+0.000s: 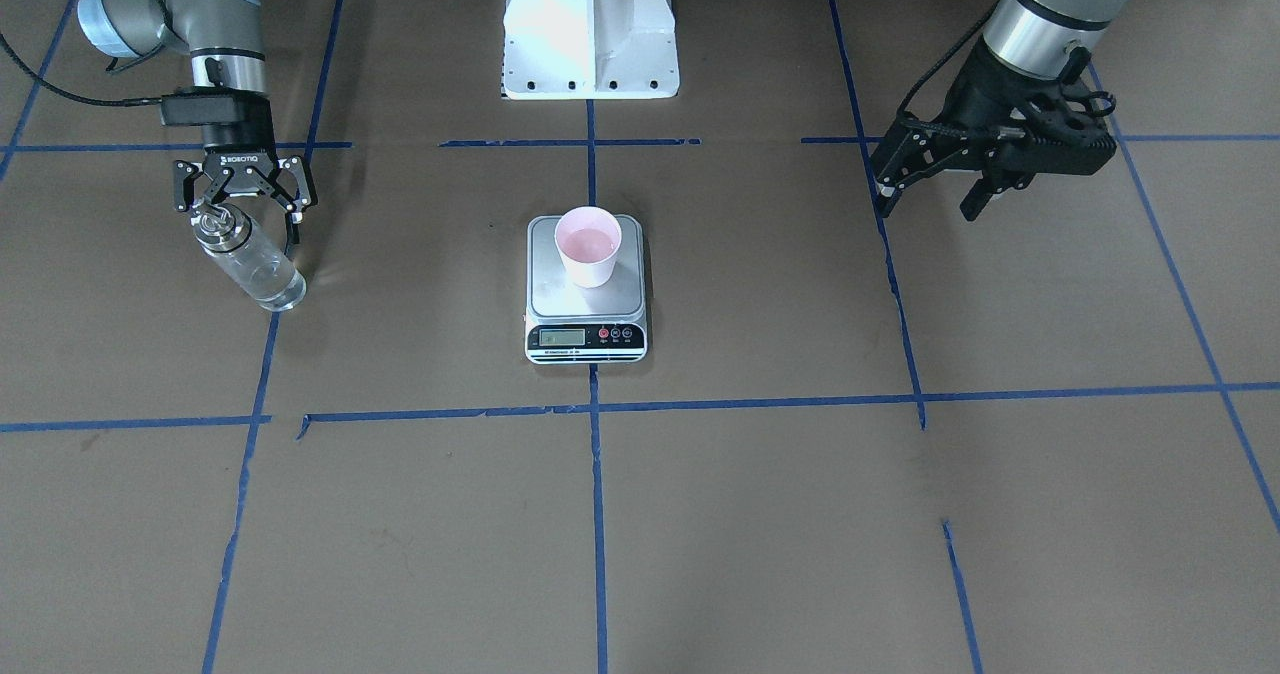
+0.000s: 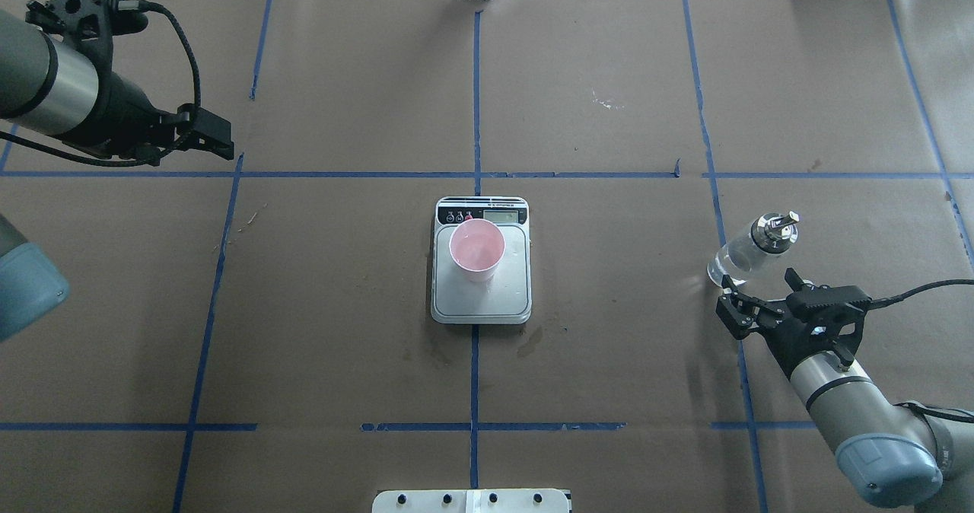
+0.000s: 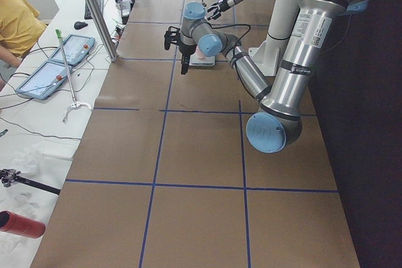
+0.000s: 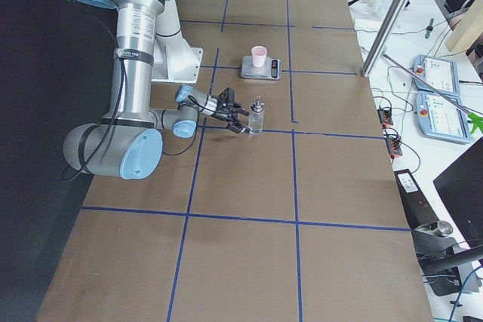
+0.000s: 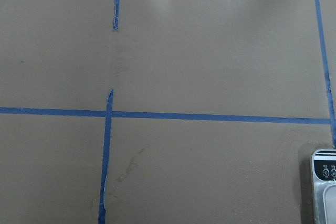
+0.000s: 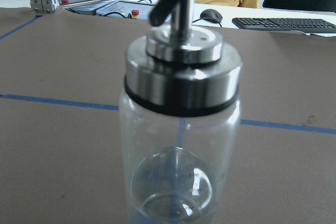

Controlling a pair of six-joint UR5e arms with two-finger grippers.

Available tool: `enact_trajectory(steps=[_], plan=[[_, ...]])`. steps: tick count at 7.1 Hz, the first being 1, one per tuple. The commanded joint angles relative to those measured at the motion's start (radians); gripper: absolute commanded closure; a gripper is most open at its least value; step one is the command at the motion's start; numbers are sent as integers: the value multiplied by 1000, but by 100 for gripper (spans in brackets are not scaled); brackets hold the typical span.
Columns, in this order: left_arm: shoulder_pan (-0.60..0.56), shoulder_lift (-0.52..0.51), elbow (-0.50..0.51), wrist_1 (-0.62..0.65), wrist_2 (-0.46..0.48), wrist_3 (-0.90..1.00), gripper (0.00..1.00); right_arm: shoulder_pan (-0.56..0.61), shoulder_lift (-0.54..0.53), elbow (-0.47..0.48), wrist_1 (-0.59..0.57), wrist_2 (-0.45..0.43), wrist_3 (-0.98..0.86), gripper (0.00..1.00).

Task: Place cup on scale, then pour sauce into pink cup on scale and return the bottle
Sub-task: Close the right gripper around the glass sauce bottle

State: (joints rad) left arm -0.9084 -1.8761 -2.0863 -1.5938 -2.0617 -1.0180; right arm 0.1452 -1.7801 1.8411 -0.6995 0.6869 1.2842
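My right gripper [image 1: 243,212] spread wide at clear glass silver-capped bottle [image 1: 262,276], gripping nothing | left gripper [image 1: 926,203] parted, empty | pink paper cup [image 1: 588,246] on steel scale [image 1: 558,300]

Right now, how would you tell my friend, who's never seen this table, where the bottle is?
Find the brown table with blue tape lines and the steel scale in its middle. Look toward the robot's right side, where the right hand hangs open close to a bottle. It is clear glass with a silver spout cap, unlike the pink cup on the scale.
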Motion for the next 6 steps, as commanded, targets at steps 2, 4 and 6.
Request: enact_trajectory(steps=[2, 4, 6], plan=[[0, 0, 0, 0, 2, -2, 0, 7, 18, -5, 15, 0, -49, 1], [-1, 0, 0, 0, 3, -2, 0, 22, 27, -75, 153, 0, -124, 2], [0, 0, -1, 0, 14, -4, 0, 54, 59, -80, 164, 8, -164, 2]])
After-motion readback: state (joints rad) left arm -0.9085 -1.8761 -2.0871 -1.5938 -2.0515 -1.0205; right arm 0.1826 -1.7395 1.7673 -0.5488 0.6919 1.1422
